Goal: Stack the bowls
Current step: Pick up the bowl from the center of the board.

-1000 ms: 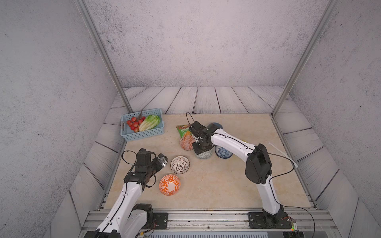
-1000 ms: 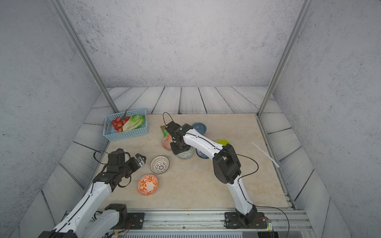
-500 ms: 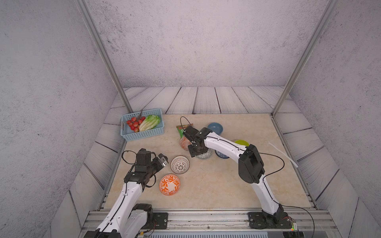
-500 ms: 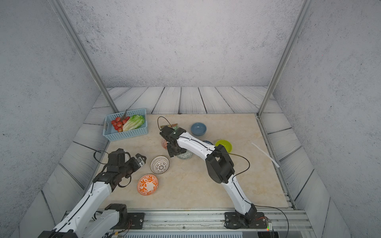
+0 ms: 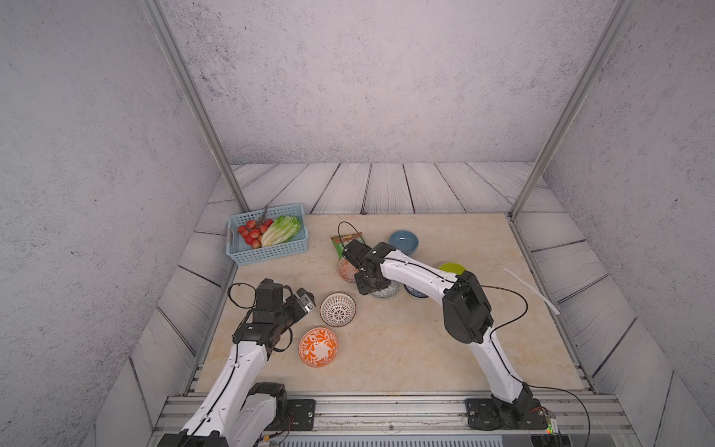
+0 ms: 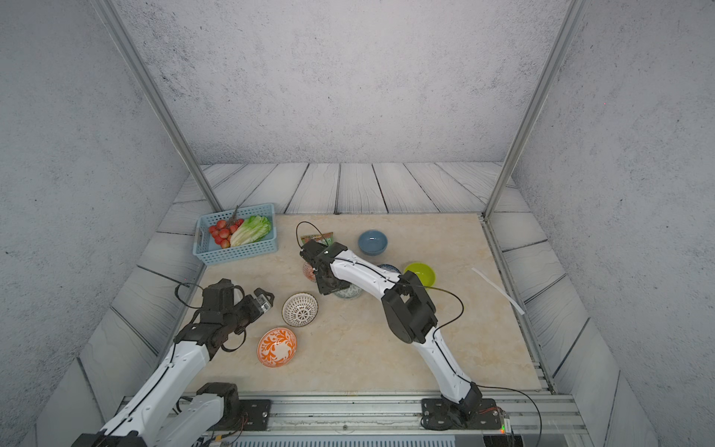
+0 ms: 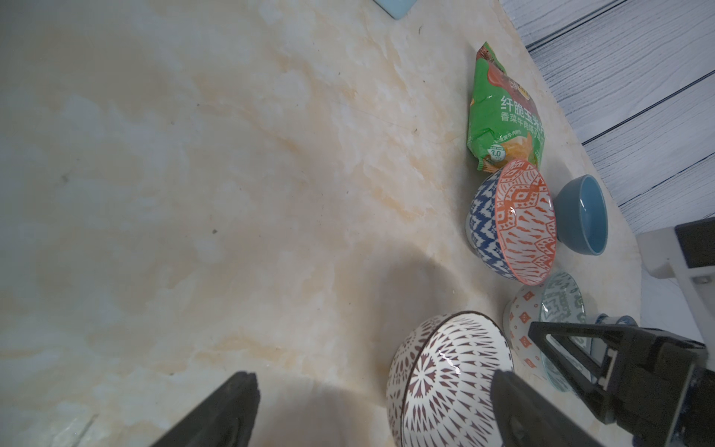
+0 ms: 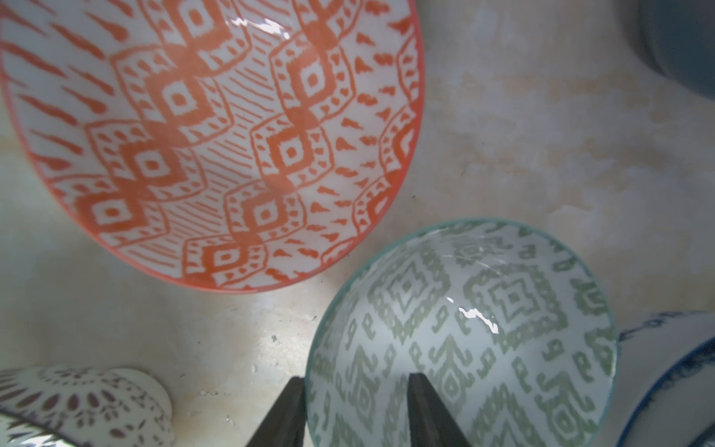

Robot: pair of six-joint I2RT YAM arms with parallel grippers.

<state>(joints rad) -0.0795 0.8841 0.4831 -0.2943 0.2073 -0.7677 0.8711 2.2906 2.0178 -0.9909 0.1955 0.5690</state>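
Left tool (image 7: 371, 381) is spread wide, empty, beside the dark-lattice bowl (image 5: 337, 309). Centre: the grey-green bowl (image 8: 464, 336) sits on the counter (image 5: 387, 348) between the orange-geometric bowl (image 8: 216, 135) and the blue-floral bowl (image 8: 665, 379) (tight cluster). Right tool (image 8: 356, 381) is half-spread, straddling its rim; can't tell if it bites yet. Risk: a one-sided pinch slips on the glaze, the bowl tilts on lift and clips a neighbour.
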